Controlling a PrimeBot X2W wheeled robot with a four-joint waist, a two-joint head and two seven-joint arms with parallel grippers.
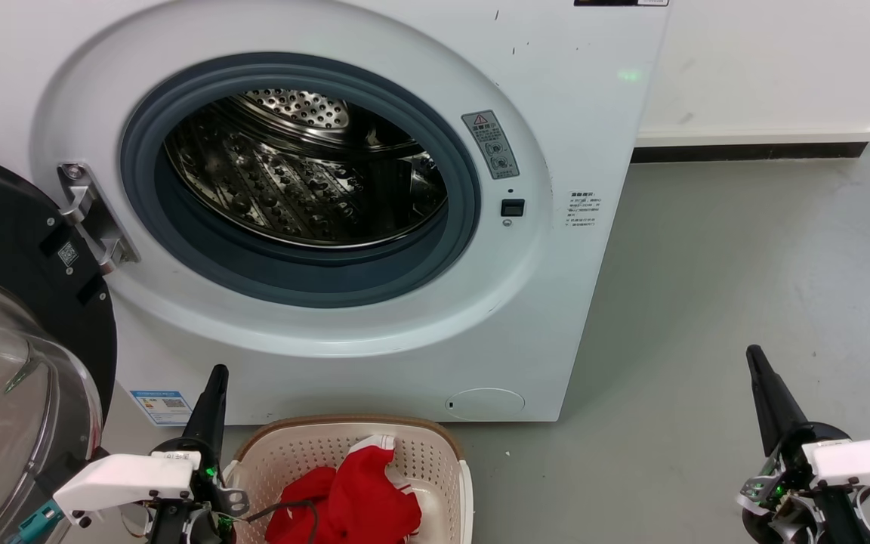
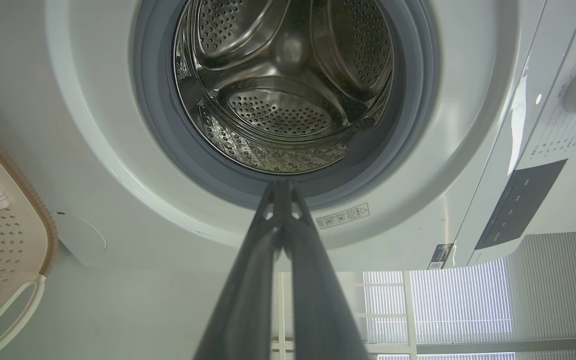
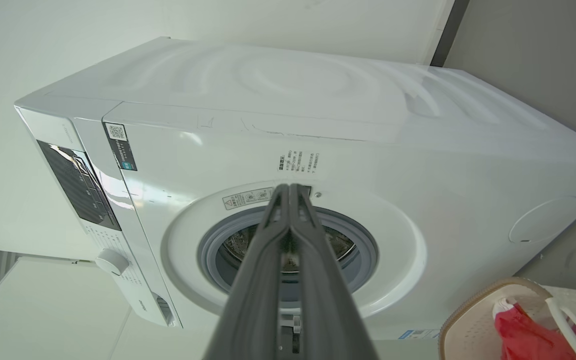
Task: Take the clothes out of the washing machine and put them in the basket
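Beside the porthole, warning stickers (image 1: 489, 143) on the washing machine (image 1: 548, 317): print too small to read. Red clothes (image 1: 352, 499), white trim, lie in the cream basket (image 1: 435, 453). Clenched, empty: left claw (image 1: 218, 371), right claw (image 1: 752, 352).

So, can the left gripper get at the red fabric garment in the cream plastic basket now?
Probably yes: the red fabric garment lies uncovered in the cream plastic basket beside the left gripper, nothing between them; the gripper is shut and must open first.

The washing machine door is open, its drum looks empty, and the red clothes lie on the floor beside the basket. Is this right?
Not quite: the head view shows the red clothes inside the basket, not on the floor. The rest is right.
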